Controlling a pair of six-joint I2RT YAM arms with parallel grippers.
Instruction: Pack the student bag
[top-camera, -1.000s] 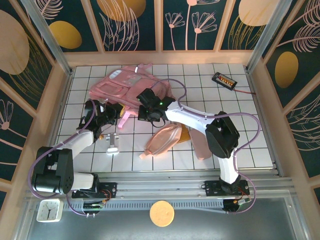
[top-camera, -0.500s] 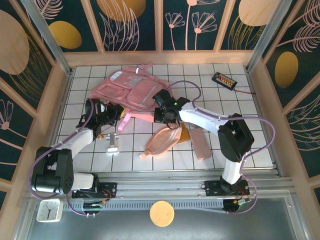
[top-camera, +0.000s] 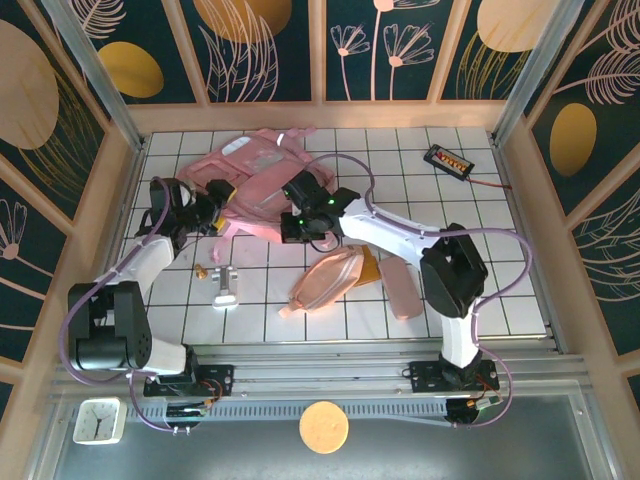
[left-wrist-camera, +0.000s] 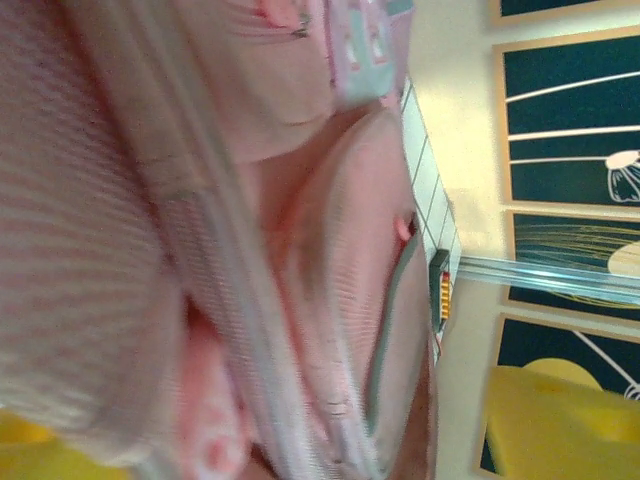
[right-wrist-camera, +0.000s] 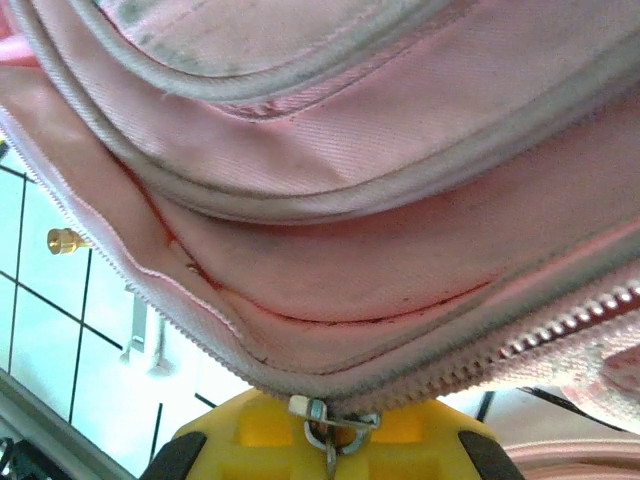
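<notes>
— White tiles of the table (top-camera: 500, 270) look the same as a moment ago, but the arms do not. The left gripper (top-camera: 207, 212) was lower, nearer to us, and clenched. Now it is up at the left edge of the student bag (top-camera: 265, 170).

— Yes, and it has let go. In its wrist view the yellow fingers (left-wrist-camera: 560, 420) stand wide apart, with blurred pink cloth very close in front of them. I judge that nothing is pinched there.

— And the right gripper (top-camera: 298, 227)?

— It stays clenched. In its own camera the zipper pull (right-wrist-camera: 328, 432) goes straight into the closed yellow tips, just under the zipper teeth (right-wrist-camera: 560, 330). So it grasps the pull at the near edge of the bag. Half a second ago it was further to the right. Now it is back to the left, and the bag is more bunched than before.

— Where is the bag exactly?

— On the far left part of the table, crumpled and not flat, with one gripper at each side of it.

— What does this mean for the packing?

— I think the opening step is not finished. With the left one released, nothing braces the bag, so the pull may only drag the cloth along. Probably the left needs a new hold first. The peach pouch (top-camera: 325, 280) and the flat pink case (top-camera: 400, 288) lie on the tiles near the bag, outside it, so as far as I can see nothing is packed.
</notes>
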